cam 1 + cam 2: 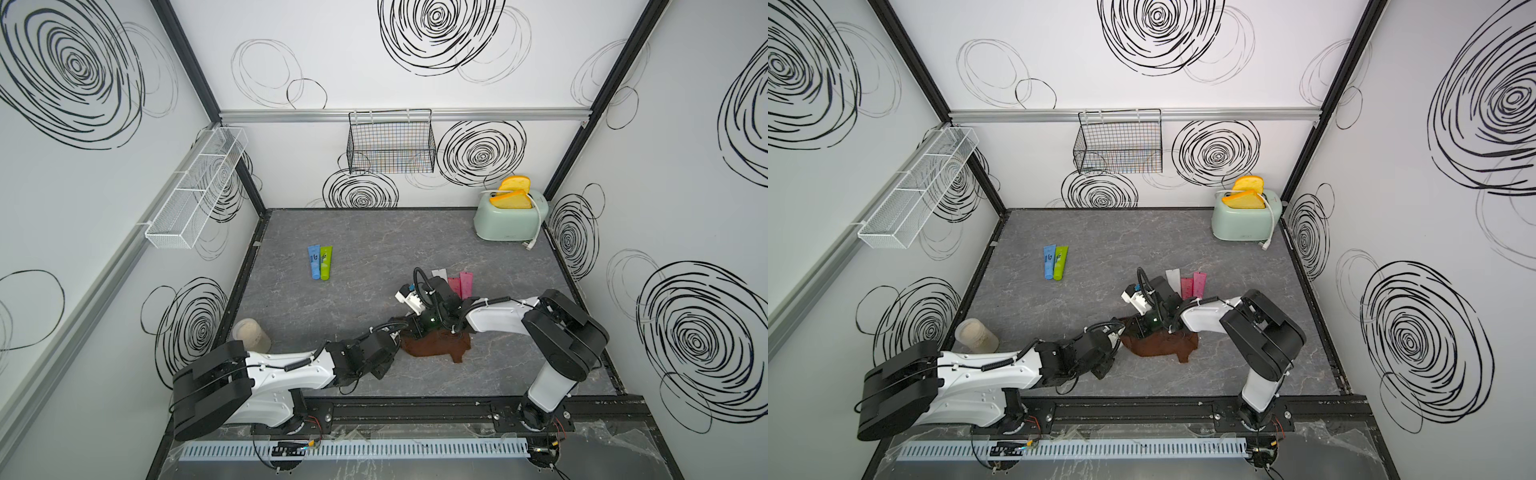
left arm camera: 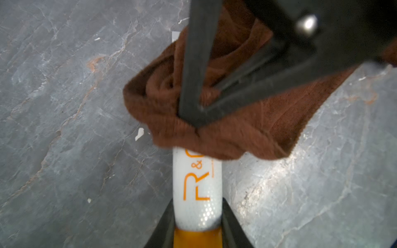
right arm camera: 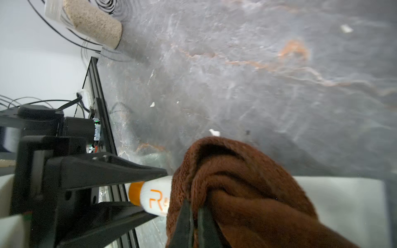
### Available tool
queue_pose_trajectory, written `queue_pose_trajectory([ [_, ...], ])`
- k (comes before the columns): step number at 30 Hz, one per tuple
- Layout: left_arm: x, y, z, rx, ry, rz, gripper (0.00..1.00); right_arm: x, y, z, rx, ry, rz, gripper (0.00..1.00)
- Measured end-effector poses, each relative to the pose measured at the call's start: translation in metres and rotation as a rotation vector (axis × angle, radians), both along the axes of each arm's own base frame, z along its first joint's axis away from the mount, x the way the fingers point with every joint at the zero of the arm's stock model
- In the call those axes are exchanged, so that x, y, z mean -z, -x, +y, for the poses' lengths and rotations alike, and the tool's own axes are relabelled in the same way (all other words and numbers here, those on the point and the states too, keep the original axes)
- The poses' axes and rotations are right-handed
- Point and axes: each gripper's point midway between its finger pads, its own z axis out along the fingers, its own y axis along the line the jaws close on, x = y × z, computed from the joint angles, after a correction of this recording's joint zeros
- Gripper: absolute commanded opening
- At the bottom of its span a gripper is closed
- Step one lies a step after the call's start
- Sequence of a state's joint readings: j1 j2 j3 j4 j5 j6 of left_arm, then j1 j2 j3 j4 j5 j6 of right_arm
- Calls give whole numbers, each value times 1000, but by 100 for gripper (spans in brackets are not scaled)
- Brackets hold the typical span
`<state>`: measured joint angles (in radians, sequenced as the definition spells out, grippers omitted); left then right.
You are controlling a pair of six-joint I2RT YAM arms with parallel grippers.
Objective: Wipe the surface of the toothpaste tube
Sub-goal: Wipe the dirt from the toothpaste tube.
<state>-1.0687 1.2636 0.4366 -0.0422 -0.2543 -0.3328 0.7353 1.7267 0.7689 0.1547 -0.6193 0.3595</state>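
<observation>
The toothpaste tube (image 2: pixel 197 189) is white with orange lettering and an orange cap. My left gripper (image 2: pixel 197 214) is shut on its cap end, one finger on each side. A brown cloth (image 2: pixel 247 133) is draped over the tube's far end, and my right gripper (image 3: pixel 194 210) is shut on a fold of it. In the right wrist view the tube (image 3: pixel 154 197) juts out from under the cloth (image 3: pixel 247 182) between the left gripper's fingers (image 3: pixel 137 171). In both top views the arms meet over the cloth (image 1: pixel 436 345) (image 1: pixel 1163 345) at mid-table, and the tube is hidden.
A blue tube (image 1: pixel 314 261) and a green tube (image 1: pixel 326 262) lie at the left rear. Two pink tubes (image 1: pixel 461 286) lie just behind the right wrist. A toaster (image 1: pixel 509 218) stands at the back right. A jar (image 1: pixel 251 334) stands by the left wall. A wire basket (image 1: pixel 390 143) hangs on the back wall.
</observation>
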Motion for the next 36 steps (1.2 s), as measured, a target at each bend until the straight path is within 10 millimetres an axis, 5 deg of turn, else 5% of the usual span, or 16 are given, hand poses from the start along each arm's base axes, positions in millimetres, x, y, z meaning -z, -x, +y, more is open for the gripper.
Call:
queue_pose_trajectory([
  [6,-1,-1,-1,1,7,-4,0,15,-27,-33,121,46,7,0],
  [13,2,1,2,0,-11,6,0,0,10,15,-20,2,-48,0],
  [17,2,2,2,2,-11,9,0,-2,15,19,-38,-10,-45,0],
  [23,0,-3,2,-15,6,5,0,12,-36,-33,137,53,-29,0],
  [27,0,-14,8,-64,15,24,2,19,-38,-60,203,79,-22,0],
  [32,5,-15,-3,-62,23,82,65,21,-26,-57,176,68,-24,0],
  [34,4,-8,-9,-50,30,117,80,21,-25,-55,174,61,-25,0],
  [36,-4,-3,-15,-47,57,142,83,20,-24,-54,173,58,-25,0],
])
